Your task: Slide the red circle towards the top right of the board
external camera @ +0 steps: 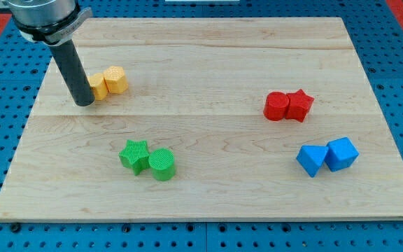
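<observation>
The red circle sits on the wooden board at the view's right, touching a red star on its right side. My tip rests on the board at the view's upper left, far to the left of the red circle. It stands right against the left side of a yellow block.
A second yellow block, a hexagon, touches the first on its right. A green star and green circle sit together at lower middle-left. Two blue blocks sit at lower right.
</observation>
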Tool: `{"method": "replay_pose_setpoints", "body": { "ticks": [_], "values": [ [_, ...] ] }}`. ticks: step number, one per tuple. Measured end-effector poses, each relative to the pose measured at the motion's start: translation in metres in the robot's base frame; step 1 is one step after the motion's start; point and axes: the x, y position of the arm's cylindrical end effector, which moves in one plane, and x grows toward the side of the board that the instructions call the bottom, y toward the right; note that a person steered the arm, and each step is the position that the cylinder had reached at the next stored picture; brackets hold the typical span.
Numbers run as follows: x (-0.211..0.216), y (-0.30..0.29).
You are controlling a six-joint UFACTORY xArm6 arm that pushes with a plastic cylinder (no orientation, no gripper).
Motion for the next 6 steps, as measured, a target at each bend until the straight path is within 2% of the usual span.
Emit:
{"method": "replay_pose_setpoints", "body": {
  "ticks": [5,6],
  "values": [
    [0.001,-0.004],
    [-0.003,-0.038]
  ]
}}
